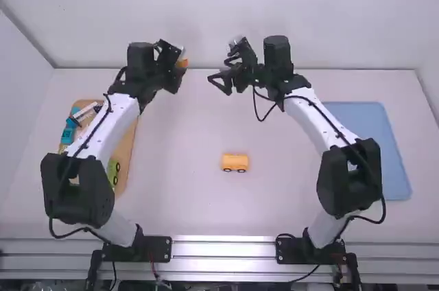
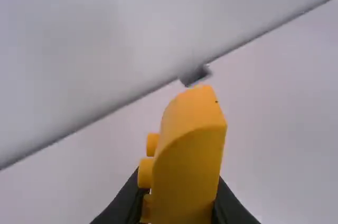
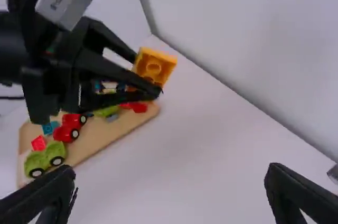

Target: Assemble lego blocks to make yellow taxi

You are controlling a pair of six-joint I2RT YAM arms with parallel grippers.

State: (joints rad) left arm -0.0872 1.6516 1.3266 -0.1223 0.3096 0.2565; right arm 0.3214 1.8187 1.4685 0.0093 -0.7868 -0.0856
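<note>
Two arms, both raised, grippers over the far part of the table [image 1: 185, 202]. Left forearm hides part of the wooden tray [image 1: 127, 145]. Left gripper [image 1: 176, 62]: clamped on a yellow block [image 2: 185, 166], which covers much of its fingers in the left wrist view. Wheeled yellow piece [image 1: 234, 161]: on the table, between the arms. Right gripper [image 1: 221, 71]: fingers spread apart, near the left one. Gray item [image 3: 333, 173], cut off; possibly a bracket.

Block [image 2: 190, 155] yellow-orange; wheeled base [image 1: 234, 161] yellow-orange; tray [image 1: 363, 143] light brown.
</note>
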